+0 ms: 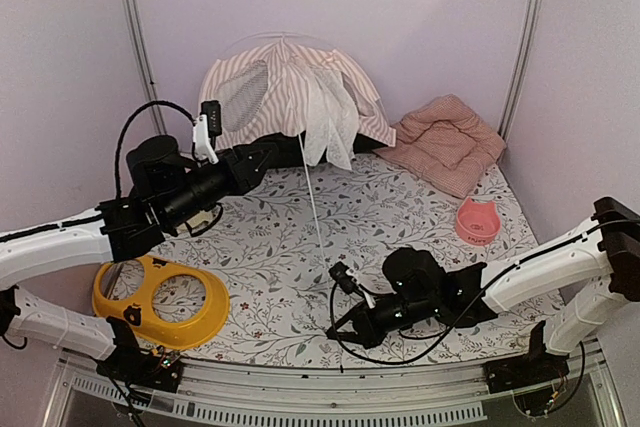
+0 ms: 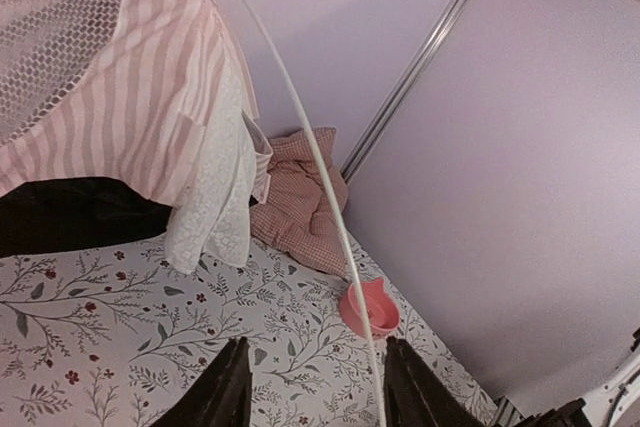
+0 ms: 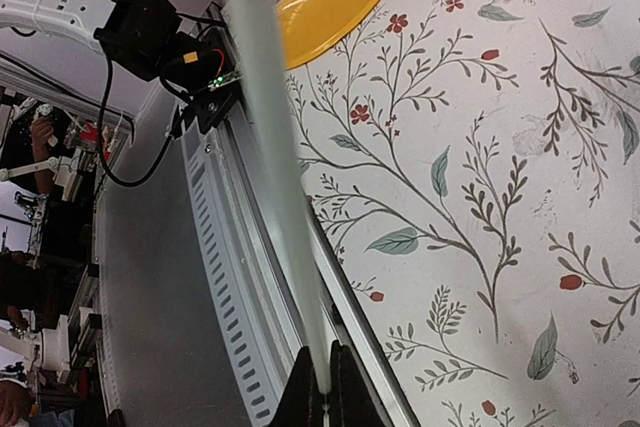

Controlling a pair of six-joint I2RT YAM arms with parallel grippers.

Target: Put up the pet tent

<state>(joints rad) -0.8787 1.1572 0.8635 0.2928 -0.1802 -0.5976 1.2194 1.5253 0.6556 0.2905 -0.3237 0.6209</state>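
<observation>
Pinching the free end of the thin pole (image 3: 265,127), the right hand (image 3: 323,392) is clenched on it low over the counter (image 1: 400,207), likely to bow it into an arch. The pet tent (image 1: 285,92) sits at the back by the wall (image 1: 400,17); the left hand (image 2: 316,372) hangs released beside it, not gripping the pole.

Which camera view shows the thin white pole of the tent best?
The left wrist view. There the pole shows longest and sharp, running down from the pet tent. The top external view shows only a short, thin stretch below the tent. The right wrist view shows a blurred, close stretch, pinched in the right gripper.
</observation>
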